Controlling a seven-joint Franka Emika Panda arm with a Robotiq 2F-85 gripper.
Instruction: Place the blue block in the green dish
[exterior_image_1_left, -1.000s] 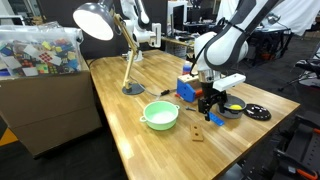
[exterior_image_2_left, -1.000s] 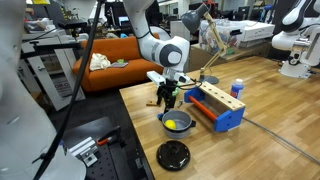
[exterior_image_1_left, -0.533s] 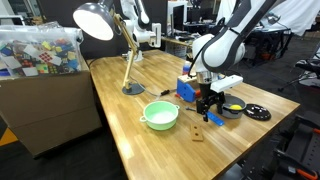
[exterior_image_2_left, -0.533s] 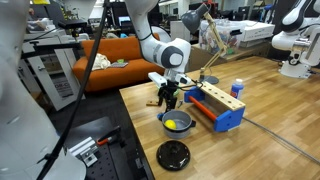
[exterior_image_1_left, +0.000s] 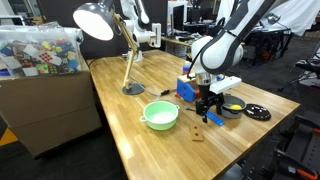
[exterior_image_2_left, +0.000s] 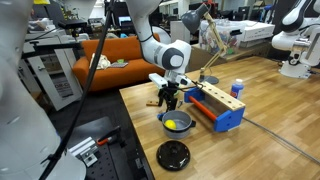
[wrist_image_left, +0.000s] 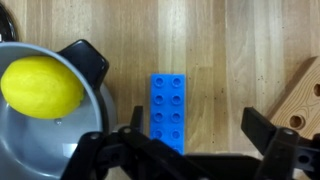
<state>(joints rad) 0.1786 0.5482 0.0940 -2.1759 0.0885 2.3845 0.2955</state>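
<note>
**Nothing has moved: pincer (exterior_image_1_left: 207, 108) spread over blue block (wrist_image_left: 167, 112)**

In an exterior view, the green dish (exterior_image_1_left: 160, 122) stands well left of the block. From the wrist, a grey bowl (wrist_image_left: 50, 140) holding a lemon (wrist_image_left: 42, 87) sits just left of the block, which lies flat on the worktop (wrist_image_left: 230, 50). A wooden piece (wrist_image_left: 305, 95) lies to its right.

We see the blue block (wrist_image_left: 168, 112): bright blue w/ two rows of round studs. Green dish (exterior_image_1_left: 160, 114): pale mint, lighter inside. Grey bowl (wrist_image_left: 40, 145) is dark, w/ a yellow lemon (wrist_image_left: 40, 87) in it. Table (wrist_image_left: 240, 40): light wood, striped plank grain. Wooden piece (wrist_image_left: 305, 95): tan w/ dark holes. Disc (exterior_image_2_left: 173, 154): black. Box (exterior_image_2_left: 225, 118): blue w/ a red-orange rod along the side. Sofa (exterior_image_2_left: 110, 65): orange.
</note>
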